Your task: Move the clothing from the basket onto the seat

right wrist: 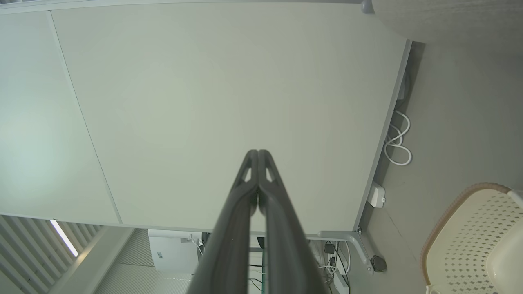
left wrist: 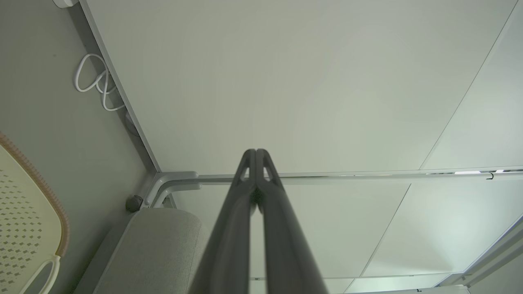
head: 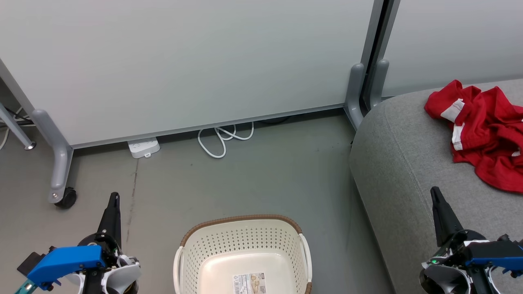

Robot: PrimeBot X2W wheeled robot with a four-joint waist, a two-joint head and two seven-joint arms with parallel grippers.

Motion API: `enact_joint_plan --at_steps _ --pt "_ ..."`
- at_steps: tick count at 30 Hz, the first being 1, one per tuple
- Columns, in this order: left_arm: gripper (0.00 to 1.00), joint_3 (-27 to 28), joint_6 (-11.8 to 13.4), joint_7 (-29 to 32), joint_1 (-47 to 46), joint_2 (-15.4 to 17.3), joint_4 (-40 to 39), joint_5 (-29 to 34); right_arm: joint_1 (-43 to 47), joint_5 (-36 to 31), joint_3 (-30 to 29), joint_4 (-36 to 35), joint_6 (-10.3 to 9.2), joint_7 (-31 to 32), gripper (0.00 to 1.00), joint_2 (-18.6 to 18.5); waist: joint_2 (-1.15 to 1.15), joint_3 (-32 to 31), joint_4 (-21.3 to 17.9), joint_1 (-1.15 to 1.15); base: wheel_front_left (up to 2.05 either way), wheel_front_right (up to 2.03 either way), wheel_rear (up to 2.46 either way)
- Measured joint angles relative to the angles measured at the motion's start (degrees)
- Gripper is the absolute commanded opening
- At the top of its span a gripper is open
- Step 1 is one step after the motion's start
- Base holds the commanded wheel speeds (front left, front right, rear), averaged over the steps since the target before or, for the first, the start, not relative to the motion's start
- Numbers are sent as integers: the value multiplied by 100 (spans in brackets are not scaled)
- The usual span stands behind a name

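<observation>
The red clothing (head: 488, 130) with white stripes lies crumpled on the grey seat (head: 404, 163) at the right of the head view. On the floor at the bottom centre stands the cream basket (head: 243, 249) with its brown rim, holding only a paper label. My left gripper (head: 115, 197) is at the lower left, shut with nothing in it, left of the basket. Over the seat's front part my right gripper (head: 434, 190) is shut and holds nothing, below the clothing. Each wrist view shows its fingers pressed together, the left gripper (left wrist: 255, 152) and the right gripper (right wrist: 258, 152), before a white panel.
A white partition panel (head: 184, 65) on castored grey feet (head: 61, 192) stands behind the floor area. A white power strip (head: 143, 148) and a looped white cable (head: 224, 139) lie at its base. A grey post (head: 369, 81) stands beside the seat's back corner.
</observation>
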Motion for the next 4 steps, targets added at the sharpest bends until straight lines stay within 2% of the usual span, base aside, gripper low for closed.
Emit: enact_joint_plan --at_steps 4 --pt "0 1 0 0 0 -1 0 0 -1 0 0 0 0 0 0 0 0 0 0 0 0 0 0"
